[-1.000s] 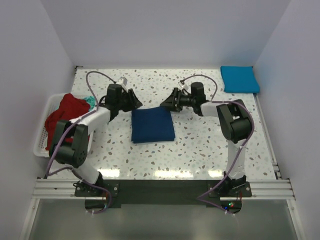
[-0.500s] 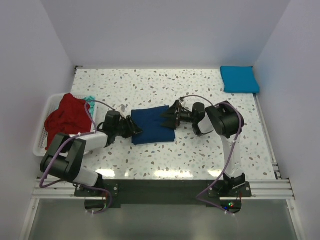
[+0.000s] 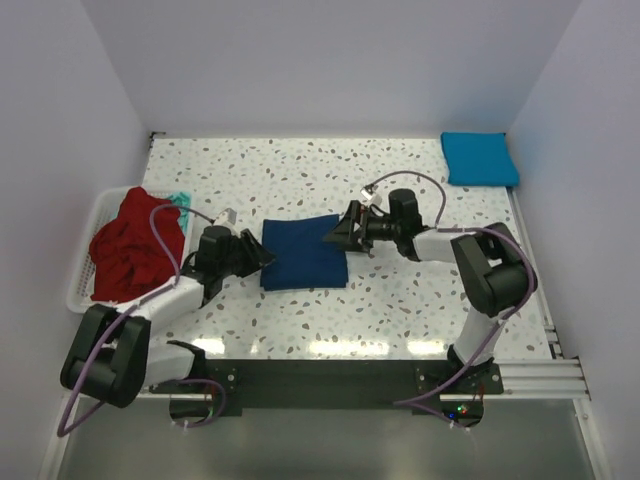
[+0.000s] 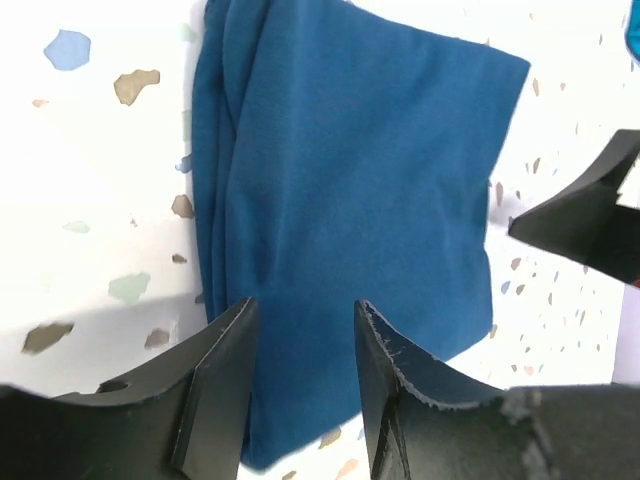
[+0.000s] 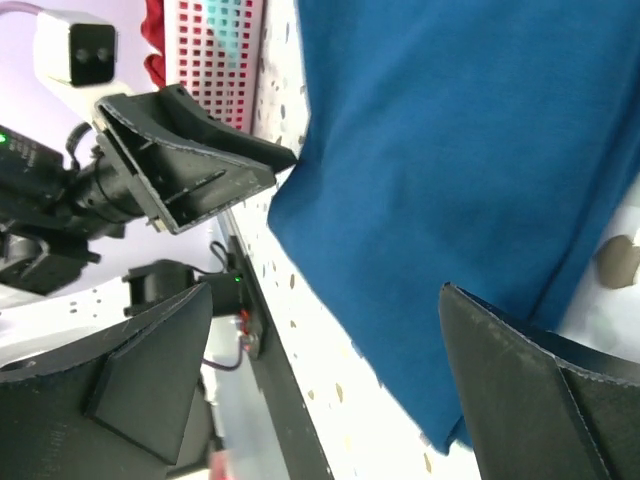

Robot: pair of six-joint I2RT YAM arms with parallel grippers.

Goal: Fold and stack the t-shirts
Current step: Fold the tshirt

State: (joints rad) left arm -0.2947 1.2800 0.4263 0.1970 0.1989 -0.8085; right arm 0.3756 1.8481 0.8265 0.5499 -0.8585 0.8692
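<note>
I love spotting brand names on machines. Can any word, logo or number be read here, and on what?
None: no text can be read in any view.
The navy shirt, turquoise shirt, red shirt and basket show no print or label.
The white box bears no legible mark.

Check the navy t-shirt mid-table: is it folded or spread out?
Folded. The navy t-shirt lies as a compact rectangle, and the left wrist view shows stacked layers along one edge.
</note>
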